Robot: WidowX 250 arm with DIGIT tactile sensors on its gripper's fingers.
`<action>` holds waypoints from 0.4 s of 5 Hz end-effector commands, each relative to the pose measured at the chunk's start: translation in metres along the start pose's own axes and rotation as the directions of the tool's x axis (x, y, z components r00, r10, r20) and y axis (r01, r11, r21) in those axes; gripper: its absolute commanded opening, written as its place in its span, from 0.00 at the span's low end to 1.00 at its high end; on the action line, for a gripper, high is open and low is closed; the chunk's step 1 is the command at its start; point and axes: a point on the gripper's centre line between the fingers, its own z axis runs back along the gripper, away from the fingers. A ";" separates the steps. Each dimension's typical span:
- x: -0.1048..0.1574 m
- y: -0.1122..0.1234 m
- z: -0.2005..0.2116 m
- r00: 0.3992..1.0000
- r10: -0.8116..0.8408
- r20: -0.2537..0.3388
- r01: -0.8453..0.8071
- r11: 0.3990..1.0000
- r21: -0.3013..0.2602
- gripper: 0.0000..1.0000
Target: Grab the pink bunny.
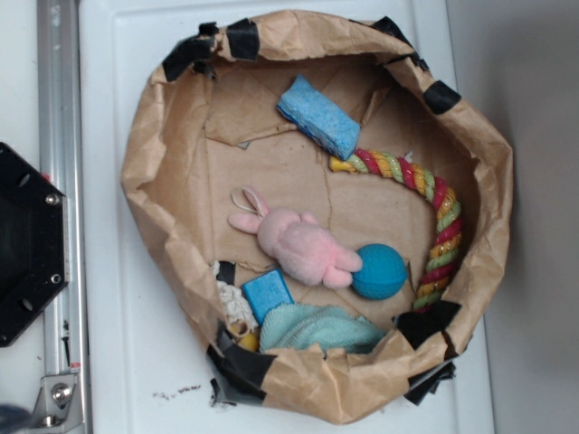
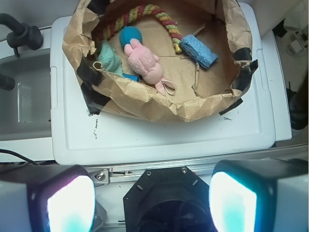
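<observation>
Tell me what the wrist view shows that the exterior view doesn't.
Only the wrist view shows the pincer, its two pads wide apart at the bottom edge, far back from the bag. It also shows a grey bin to the left of the white lid.

Only the exterior view shows the small blue block in full.

Both show the paper bag, the bunny touching the teal ball, the rope, the blue sponge and the teal cloth.
</observation>
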 end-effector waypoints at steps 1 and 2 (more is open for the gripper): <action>0.000 0.000 0.000 1.000 0.000 0.000 0.000 1.000 0.000 1.00; 0.045 0.013 -0.052 0.961 -0.207 0.186 0.203 0.978 0.037 1.00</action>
